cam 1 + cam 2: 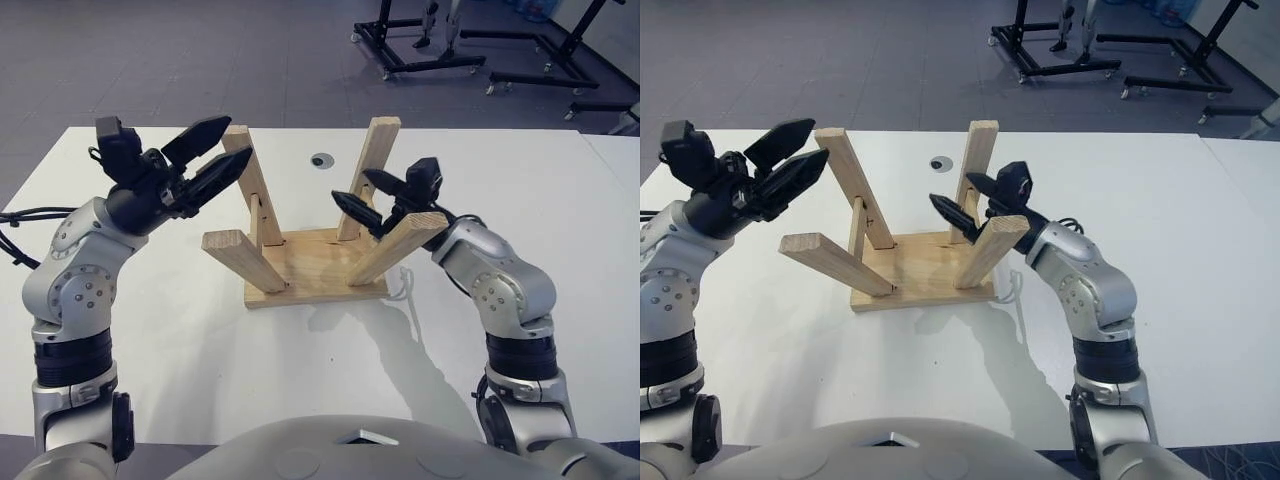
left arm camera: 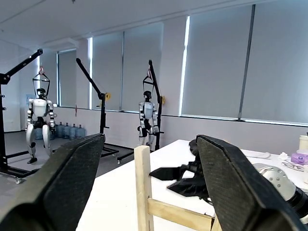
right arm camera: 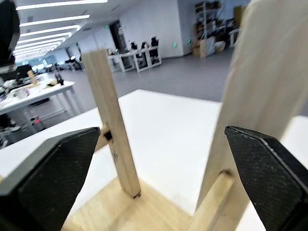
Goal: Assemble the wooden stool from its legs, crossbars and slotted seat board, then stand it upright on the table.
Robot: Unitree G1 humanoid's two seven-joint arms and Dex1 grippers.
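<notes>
The wooden stool lies upside down on the white table (image 1: 560, 200), its seat board (image 1: 315, 270) flat and its legs splayed upward. My left gripper (image 1: 232, 142) is open, just left of the top of the far left leg (image 1: 252, 185); in the left wrist view that leg (image 2: 143, 187) stands between the fingers (image 2: 57, 192). My right gripper (image 1: 350, 186) is open among the right-hand legs, its tips beside the far right leg (image 1: 368, 175) and above the near right leg (image 1: 398, 245). A crossbar (image 2: 178, 214) joins the legs. Nothing is held.
A small round hole (image 1: 321, 160) sits in the tabletop behind the stool. The shadow of my right arm's cable falls by the seat board's right corner. Black wheeled frames (image 1: 430, 50) stand on the floor beyond the table. Bare tabletop spreads to either side.
</notes>
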